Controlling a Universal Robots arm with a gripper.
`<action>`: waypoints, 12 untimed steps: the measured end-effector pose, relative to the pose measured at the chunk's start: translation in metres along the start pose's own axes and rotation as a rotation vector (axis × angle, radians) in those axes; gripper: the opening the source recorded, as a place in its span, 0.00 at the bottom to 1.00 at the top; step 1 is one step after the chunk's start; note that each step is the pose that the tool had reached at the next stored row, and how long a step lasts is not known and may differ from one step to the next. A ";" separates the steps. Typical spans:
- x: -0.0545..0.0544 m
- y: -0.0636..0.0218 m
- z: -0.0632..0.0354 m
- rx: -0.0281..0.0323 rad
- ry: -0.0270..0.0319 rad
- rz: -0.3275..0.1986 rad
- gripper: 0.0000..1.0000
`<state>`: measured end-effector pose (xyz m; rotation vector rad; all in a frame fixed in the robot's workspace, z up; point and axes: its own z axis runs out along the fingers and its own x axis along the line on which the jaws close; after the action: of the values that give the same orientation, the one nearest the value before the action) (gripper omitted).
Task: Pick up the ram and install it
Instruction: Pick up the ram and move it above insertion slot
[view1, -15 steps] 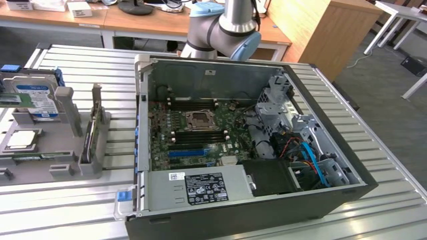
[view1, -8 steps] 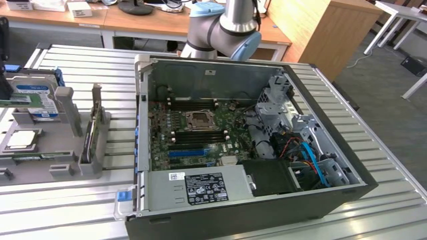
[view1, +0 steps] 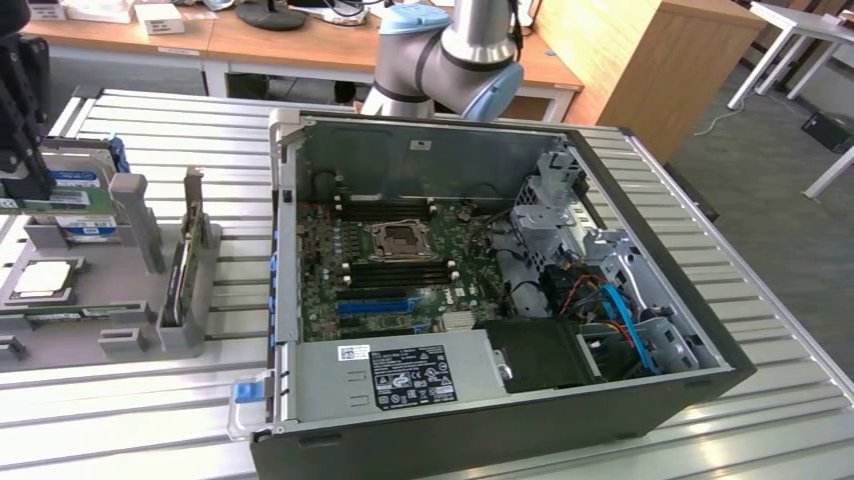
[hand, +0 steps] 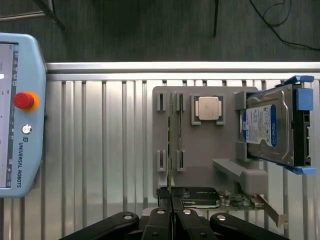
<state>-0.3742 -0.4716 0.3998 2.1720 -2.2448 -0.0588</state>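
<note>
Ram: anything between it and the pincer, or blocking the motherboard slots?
Nothing visible. The pincer, shut on the ram, holds it up above the gray holder. The case is open and the memory slots beside the processor socket lie uncovered.

Arm (view1: 451, 55): silver-grey cylindrical sections, joints closed with light-blue caps. Hand (hand: 171, 196): black linkage bars, round silver pivot screws at each link, two narrow black fingers.
</note>
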 end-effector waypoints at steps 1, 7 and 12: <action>0.000 -0.0020 -0.0001 0.0000 0.0000 0.000 0.12; -0.001 -0.0182 -0.0007 0.0000 0.0000 0.000 0.12; -0.001 -0.0325 -0.0012 0.0000 -0.0001 0.000 0.12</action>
<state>-0.3417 -0.4716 0.3998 2.1720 -2.2448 -0.0589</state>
